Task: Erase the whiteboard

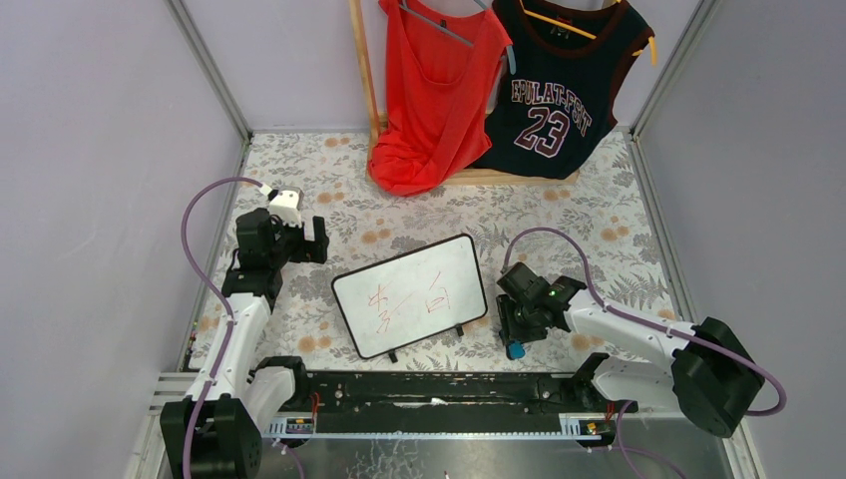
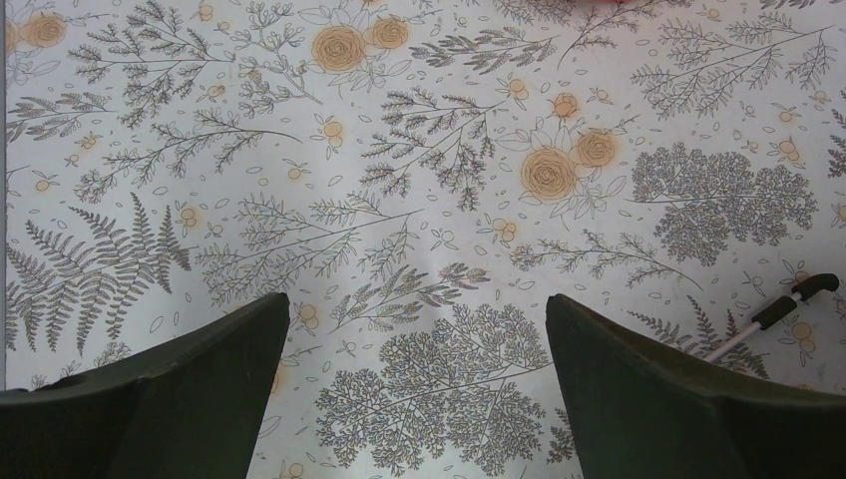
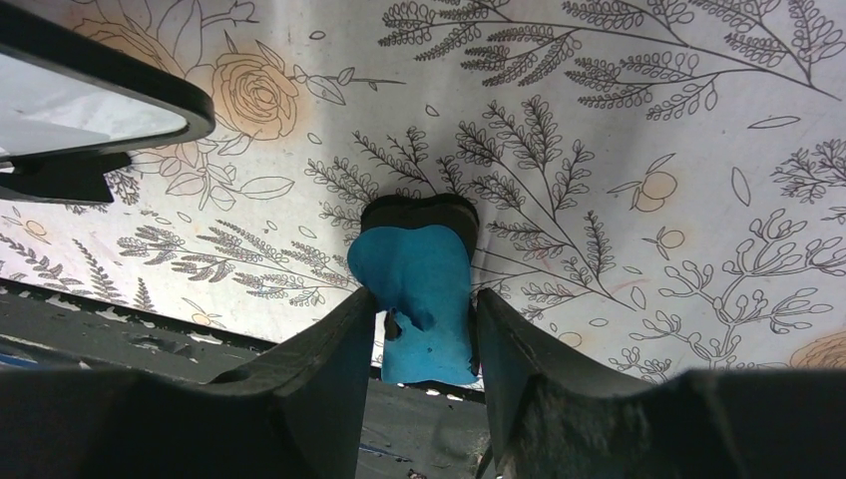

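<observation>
Nothing wiped yet: red marks cover the whiteboard (image 1: 409,295). The right gripper (image 3: 426,307) is closing on the blue eraser (image 3: 414,261); the left gripper (image 2: 416,309) stands open.

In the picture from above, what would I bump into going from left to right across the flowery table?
left end effector → whiteboard → right end effector, closing on the blue eraser

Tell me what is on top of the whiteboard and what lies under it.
On the whiteboard, only red scribbles show; no tool rests there. Beneath, the board covers the floral tablecloth, so anything under it cannot be seen.
</observation>
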